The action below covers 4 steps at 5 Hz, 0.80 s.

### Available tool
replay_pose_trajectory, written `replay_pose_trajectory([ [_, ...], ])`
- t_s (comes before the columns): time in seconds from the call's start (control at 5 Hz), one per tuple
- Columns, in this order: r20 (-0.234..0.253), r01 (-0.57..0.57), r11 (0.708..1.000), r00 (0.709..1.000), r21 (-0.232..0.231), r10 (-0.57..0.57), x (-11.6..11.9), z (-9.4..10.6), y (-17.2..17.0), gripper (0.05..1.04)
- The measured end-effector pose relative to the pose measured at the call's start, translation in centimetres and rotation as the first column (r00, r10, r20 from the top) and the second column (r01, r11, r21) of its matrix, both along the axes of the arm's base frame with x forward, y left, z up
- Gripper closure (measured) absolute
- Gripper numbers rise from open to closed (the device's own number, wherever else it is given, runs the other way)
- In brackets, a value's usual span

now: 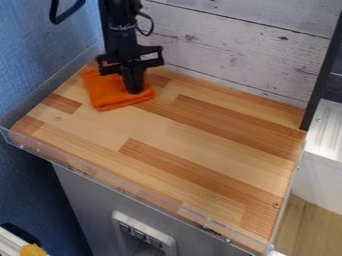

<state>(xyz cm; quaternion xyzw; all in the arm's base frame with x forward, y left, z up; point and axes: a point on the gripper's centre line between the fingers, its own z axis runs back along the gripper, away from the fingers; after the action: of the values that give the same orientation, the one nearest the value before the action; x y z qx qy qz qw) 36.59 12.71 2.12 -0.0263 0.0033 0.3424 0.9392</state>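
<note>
One orange cloth [105, 96] under the tool [135, 91], with more of it to the left

From where I'm standing, the orange cloth lies in the far left part of the wooden desk [200, 150], close to the corner where the blue wall [27, 65] and the whitewashed boards [234, 45] come together. The black arm [120, 30] comes in at the top and hangs nearly upright, so the tool points down onto the cloth rather than reaching at it from the side.

What matters most to my eye is how off-centre that meeting is. The tool's lower end sits over the right-hand part of the cloth, near its right corner, while the broader stretch of fabric spreads away to the left and a bit towards the near side of the desk. The near edge of the cloth slants, its left end closer to me than its right. As for a long axis, I can't judge it well, since the tool covers part of the far side.

The tool looks to be touching the cloth. How far open it is I cannot tell, nor whether it has hold of any fabric or merely rests against it.
</note>
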Motion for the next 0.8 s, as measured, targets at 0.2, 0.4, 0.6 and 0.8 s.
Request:
replay_pose_trajectory([
  [0.2,0.010,0.006,1.000,1.000,0.005,-0.006,0.21,-0.56,0.28,1.024],
  [0.4,0.024,0.017,1.000,1.000,0.021,-0.017,0.45,-0.64,0.86,1.024],
  [0.6,0.033,0.048,0.998,0.998,0.038,-0.049,0.28,-0.90,0.98,1.024],
  [0.8,0.041,0.142,0.987,0.989,0.070,-0.145,-0.17,-1.09,0.11,1.025],
])
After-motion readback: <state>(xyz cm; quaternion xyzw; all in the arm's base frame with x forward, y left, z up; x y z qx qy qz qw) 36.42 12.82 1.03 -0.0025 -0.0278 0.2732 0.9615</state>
